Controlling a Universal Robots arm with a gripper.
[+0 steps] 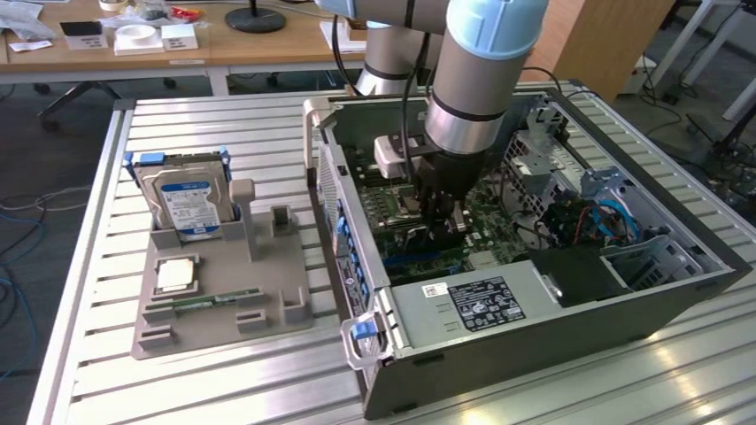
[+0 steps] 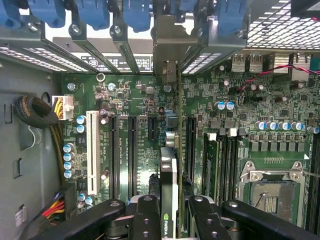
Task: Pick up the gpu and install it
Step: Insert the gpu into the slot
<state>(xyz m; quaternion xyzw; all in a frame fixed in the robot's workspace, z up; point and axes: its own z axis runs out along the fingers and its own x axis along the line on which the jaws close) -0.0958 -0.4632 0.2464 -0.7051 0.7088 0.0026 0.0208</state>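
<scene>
The gripper point(image 2: 169, 220) is pinching the gpu point(image 2: 169, 165), one finger on each face of the card, which is held edge-on and upright. That grip keeps the card's lower edge pointing straight down at the motherboard point(image 2: 260, 100), as a slot connector requires. The card's metal bracket end points toward the rear slot openings of the computer case point(image 1: 532, 341), lined up with one of the gaps between the blue retention clips point(image 2: 95, 12).

In the exterior view the gripper point(image 1: 440, 199) sits low inside the case, above the board. Whether the card's edge already touches a slot cannot be judged with confidence; the wrist view looks straight down the card and hides its lower edge.

Containers and contents:
- Computer case, lying on its side with the panel off: motherboard with an empty processor socket point(image 2: 272, 192), a grey power supply point(image 1: 473, 305) with a black label, and bundled cables.
- Grey parts tray point(image 1: 219, 332) on the slatted table point(image 1: 212, 133) (at the exterior view's left): a hard drive point(image 1: 183, 202) standing upright in its cradle, a processor point(image 1: 175, 274) lying flat, and a memory stick point(image 1: 207, 303) in its groove. One upright holder point(image 1: 283, 221) stands empty.
</scene>
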